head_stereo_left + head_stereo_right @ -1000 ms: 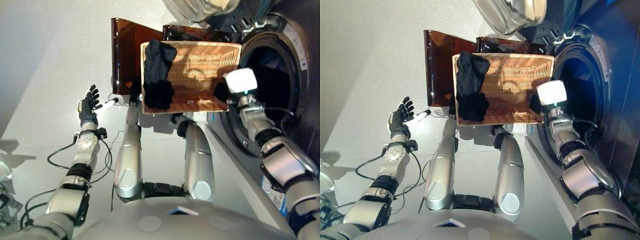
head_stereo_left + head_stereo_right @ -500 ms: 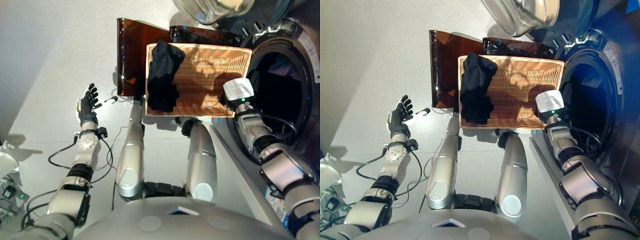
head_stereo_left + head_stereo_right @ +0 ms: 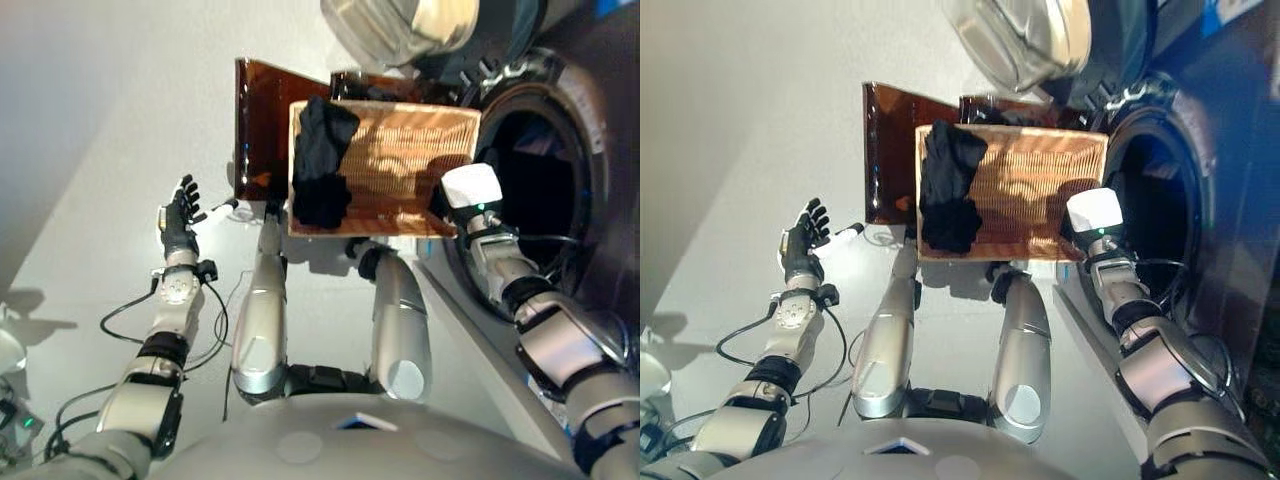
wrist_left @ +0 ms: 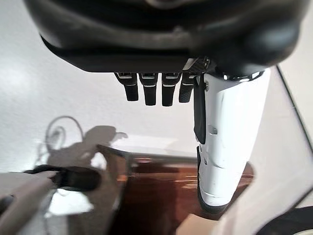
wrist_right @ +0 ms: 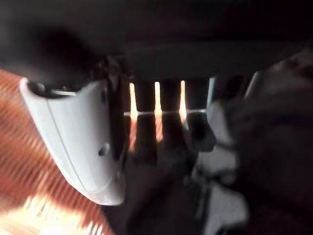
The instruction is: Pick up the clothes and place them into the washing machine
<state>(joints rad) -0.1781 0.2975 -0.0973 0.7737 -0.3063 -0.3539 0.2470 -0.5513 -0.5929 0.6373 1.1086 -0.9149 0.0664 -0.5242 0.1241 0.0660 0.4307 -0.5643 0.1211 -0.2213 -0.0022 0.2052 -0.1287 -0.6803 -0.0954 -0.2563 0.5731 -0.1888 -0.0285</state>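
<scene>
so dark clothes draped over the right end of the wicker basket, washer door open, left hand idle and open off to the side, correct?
Not quite: the dark clothes hang over the left end of the basket, as the left eye view shows. The rest holds: the washer door is open, and the left hand is open and idle off to the side.

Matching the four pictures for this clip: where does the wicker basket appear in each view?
Left eye view: wicker basket at upper centre, dark clothes draped over its left end.
Right eye view: same place, basket beside the washing machine opening.
Left wrist view: only a pale corner at the bottom edge, possibly the basket; cannot be sure.
Right wrist view: its orange weave fills one side.
Shared landmark: the brown translucent panel behind the basket.
</scene>
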